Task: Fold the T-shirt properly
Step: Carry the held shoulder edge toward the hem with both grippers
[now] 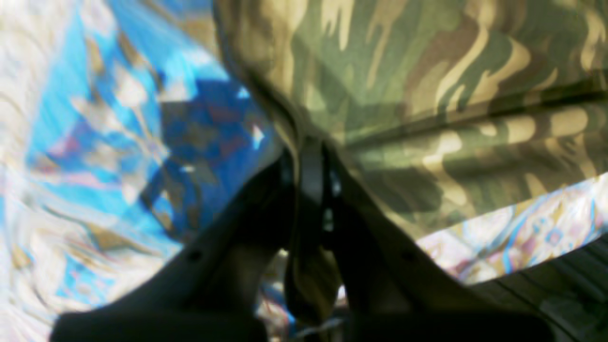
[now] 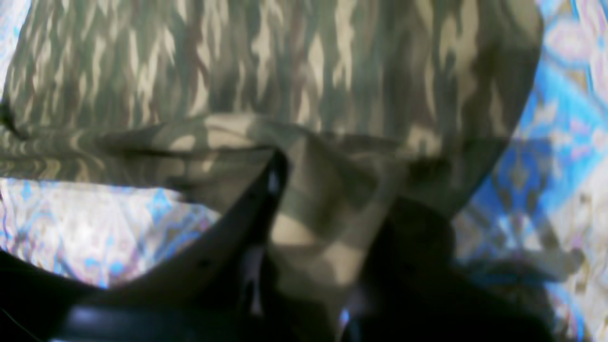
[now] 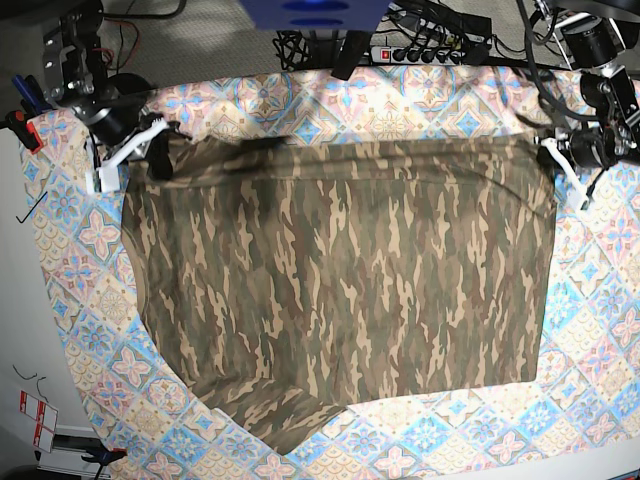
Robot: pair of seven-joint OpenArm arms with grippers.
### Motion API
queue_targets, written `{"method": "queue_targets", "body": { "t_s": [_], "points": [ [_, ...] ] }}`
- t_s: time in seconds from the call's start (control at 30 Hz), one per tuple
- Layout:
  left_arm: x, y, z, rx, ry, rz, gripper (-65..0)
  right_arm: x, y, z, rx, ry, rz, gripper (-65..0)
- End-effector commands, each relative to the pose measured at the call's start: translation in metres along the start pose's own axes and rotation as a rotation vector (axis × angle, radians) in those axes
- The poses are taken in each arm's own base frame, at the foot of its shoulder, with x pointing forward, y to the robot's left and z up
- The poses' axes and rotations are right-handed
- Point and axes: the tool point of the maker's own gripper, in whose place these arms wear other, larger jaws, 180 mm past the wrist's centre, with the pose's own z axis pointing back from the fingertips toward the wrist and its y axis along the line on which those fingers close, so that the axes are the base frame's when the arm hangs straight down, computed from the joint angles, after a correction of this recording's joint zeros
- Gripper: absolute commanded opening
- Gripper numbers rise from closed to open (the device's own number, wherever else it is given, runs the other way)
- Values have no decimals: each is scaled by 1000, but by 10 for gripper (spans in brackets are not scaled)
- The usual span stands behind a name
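Observation:
The camouflage T-shirt (image 3: 340,280) lies spread over the patterned tablecloth (image 3: 400,100), with its far edge stretched between my two grippers. My right gripper (image 3: 157,152) is shut on the shirt's far left corner. The right wrist view shows cloth (image 2: 285,61) bunched between its dark fingers (image 2: 237,228). My left gripper (image 3: 549,152) is shut on the far right corner. The left wrist view shows its fingers (image 1: 266,209) pinching a fold of the shirt (image 1: 427,95). A sleeve (image 3: 285,420) pokes out at the near edge.
A power strip (image 3: 440,50) and cables lie behind the table. A blue housing (image 3: 315,12) hangs at top centre. A red clamp (image 3: 15,125) sits at the table's left edge. The tablecloth shows in both wrist views (image 1: 118,118) (image 2: 560,142).

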Motion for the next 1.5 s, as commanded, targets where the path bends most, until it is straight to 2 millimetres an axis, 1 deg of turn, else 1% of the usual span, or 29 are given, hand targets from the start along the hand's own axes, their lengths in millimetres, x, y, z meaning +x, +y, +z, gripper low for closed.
{"method": "queue_targets", "body": {
  "t_s": [0.0, 0.1, 0.23, 0.3, 0.43, 0.47, 0.53, 0.57, 0.63, 0.77, 0.83, 0.87, 0.97, 1.03, 1.13, 1.23, 1.3, 1.4, 1.47],
  "points": [
    [11, 16, 12, 50, -15, -16, -650, 15, -6, 3, -19, -35, 19, -648],
    [18, 18, 13, 60, -22, -22, -650, 21, -7, -2, -17, -28, 25, -648],
    [26, 24, 15, 96, -12, -38, -650, 31, 3, -12, 2, -45, 1, -648],
    [29, 21, 13, 100, 1, -40, -650, 34, 4, -16, 6, -39, 1, -648],
    [41, 24, 14, 134, 14, -54, -650, 40, 3, -21, 6, -38, 3, -648],
    [44, 20, 11, 129, 13, -53, -650, 42, 2, -22, 5, -40, 3, -648],
    [42, 19, 10, 133, 36, -54, -650, 41, 1, -22, 4, -39, 2, -648],
    [41, 19, 11, 134, 52, -53, -650, 45, 2, -23, 5, -48, 5, -648],
    [40, 18, 12, 130, 77, -50, -650, 45, -1, -24, 0, -45, 0, -648],
    [46, 18, 14, 133, 70, -52, -650, 38, -8, -27, -13, -27, -16, -648],
    [45, 25, 21, 148, 53, -26, -650, 36, -9, -27, -16, -22, -20, -648],
    [48, 31, 28, 168, 28, -15, -650, 36, -9, -27, -16, -22, -20, -648],
    [38, 41, 50, 239, -1, -19, -650, 36, -9, -27, -16, -22, -20, -648],
    [40, 42, 65, 285, -24, -59, -650, 36, -9, -27, -16, -22, -20, -648],
    [33, 40, 79, 332, -24, -102, -650, 36, -9, -27, -16, -22, -20, -648],
    [26, 33, 82, 346, -21, -124, -650, 36, -9, -27, -16, -22, -20, -648],
    [25, 28, 86, 355, -27, -143, -650, 36, -9, -27, -16, -22, -20, -648],
    [19, 20, 79, 339, -19, -133, -650, 36, -9, -27, -16, -22, -20, -648],
    [18, 21, 78, 347, -13, -131, -650, 37, -9, -27, -16, -24, -20, -648]
  ]
}}
